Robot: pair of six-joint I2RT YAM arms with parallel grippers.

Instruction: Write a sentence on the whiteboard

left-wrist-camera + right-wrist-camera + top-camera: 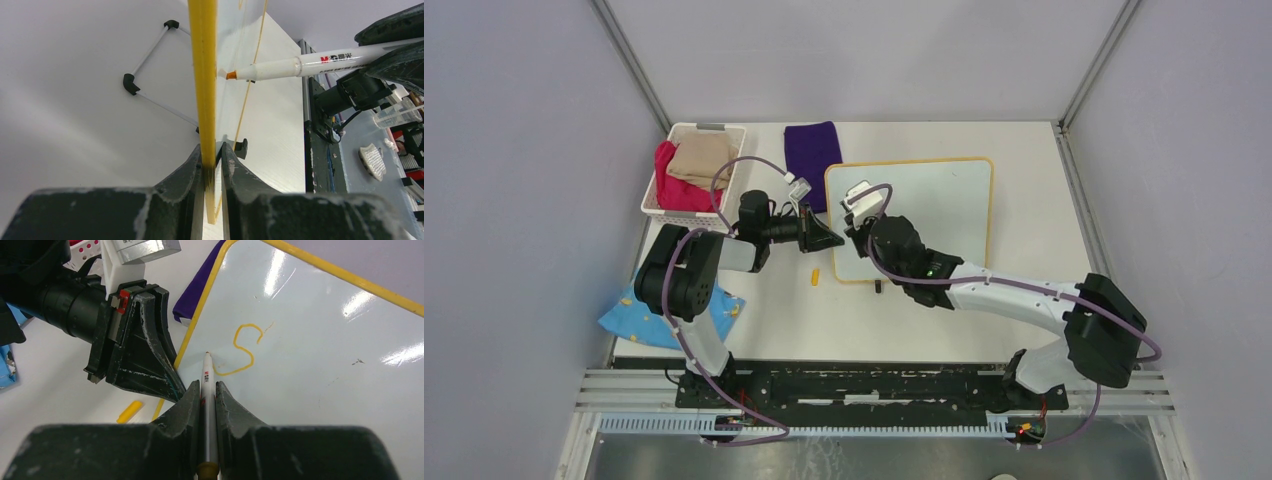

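Right claw (207, 388) pinches the marker (207, 371), left claw (212, 152) clamps the whiteboard (320, 355) edge, so just an orange "S" (251, 359) done, rest of the words still to go.

gloss on the board, matt around it
the rectangular white whiteboard (325, 355) is smooth and glossy, in a thin yellow plastic-looking frame; the slim white marker (300, 64) has a smooth plastic barrel and orange felt tip; the black plastic-looking left gripper (212, 147) and right gripper (206, 385) are matt, scuffed and whitish-dusted; the white table (924, 320) is smooth and dull; the purple cloth (812, 150) looks soft.
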